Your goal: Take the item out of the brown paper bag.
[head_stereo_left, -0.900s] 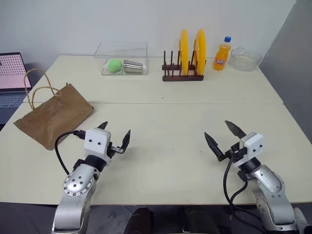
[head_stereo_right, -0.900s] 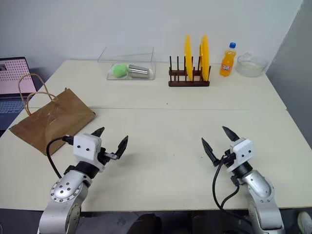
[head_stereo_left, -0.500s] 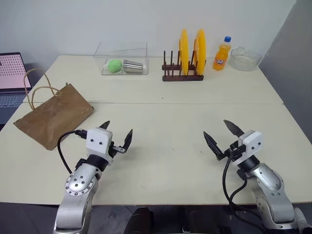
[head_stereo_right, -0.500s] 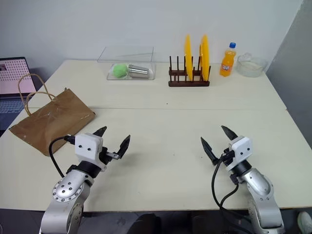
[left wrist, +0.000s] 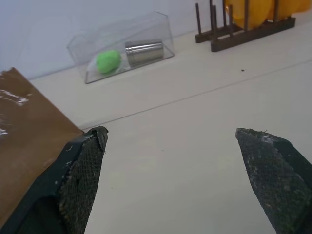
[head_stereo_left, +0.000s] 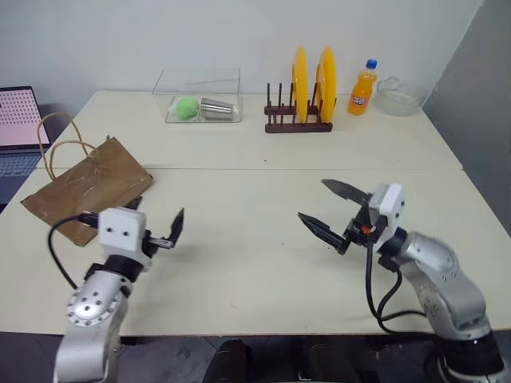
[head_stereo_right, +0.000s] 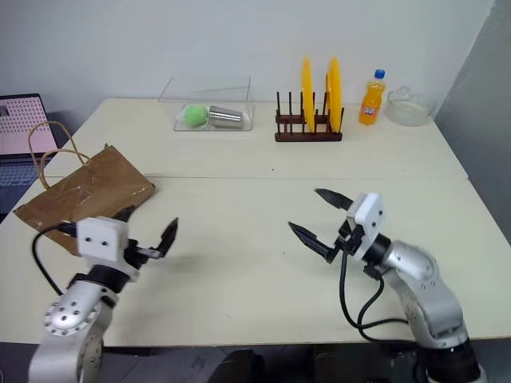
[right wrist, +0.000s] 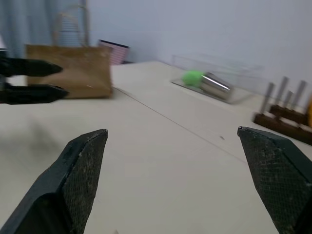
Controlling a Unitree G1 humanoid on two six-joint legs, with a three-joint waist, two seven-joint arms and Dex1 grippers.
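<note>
Brown paper bag (head_stereo_left: 86, 188) is seen lying flat near the table's (head_stereo_left: 263, 263) left edge, handles toward the laptop (head_stereo_left: 17, 128). Left gripper (head_stereo_left: 157, 223) is held wide open and empty just beside the bag; right gripper (head_stereo_left: 334, 211), also spread wide and empty, is pointed leftward above mid-table.

Brown paper bag (head_stereo_left: 86, 188), creased, lying flat at the table's left edge, tan loop handles toward the rear
</note>
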